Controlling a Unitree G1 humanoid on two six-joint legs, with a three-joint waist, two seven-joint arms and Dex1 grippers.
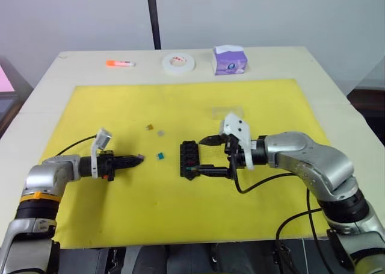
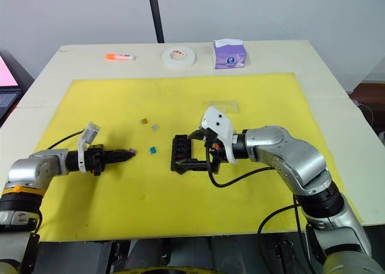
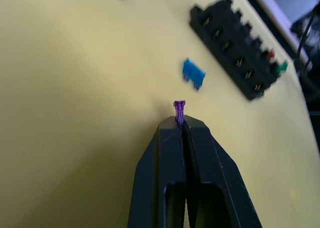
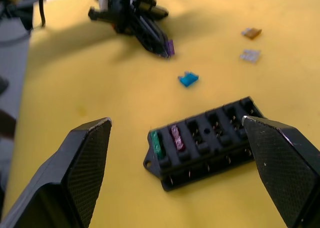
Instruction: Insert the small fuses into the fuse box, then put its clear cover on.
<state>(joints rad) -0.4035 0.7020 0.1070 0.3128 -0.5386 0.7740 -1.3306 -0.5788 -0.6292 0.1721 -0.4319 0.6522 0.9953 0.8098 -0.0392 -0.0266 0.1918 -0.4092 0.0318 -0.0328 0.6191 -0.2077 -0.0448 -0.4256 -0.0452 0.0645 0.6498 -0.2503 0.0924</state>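
The left gripper (image 3: 181, 124), clamped on a purple fuse (image 3: 178, 109) well left of the fuse box (image 1: 189, 159), must bring it to the right gripper (image 1: 214, 155), which, spread wide, hovers above the box's right side.

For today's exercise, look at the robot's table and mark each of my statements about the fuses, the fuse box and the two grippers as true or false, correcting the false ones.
1. The left gripper pinches a purple fuse. True.
2. The right gripper is shut on the fuse box. False: its fingers are spread wide, above the box's right side.
3. Two fuses already sit in the box. True: a green fuse and a red fuse, side by side at one end.
4. The teal fuse is in a slot. False: it lies loose on the yellow mat.
5. The clear cover is on the box. False: it lies on the mat, apart.
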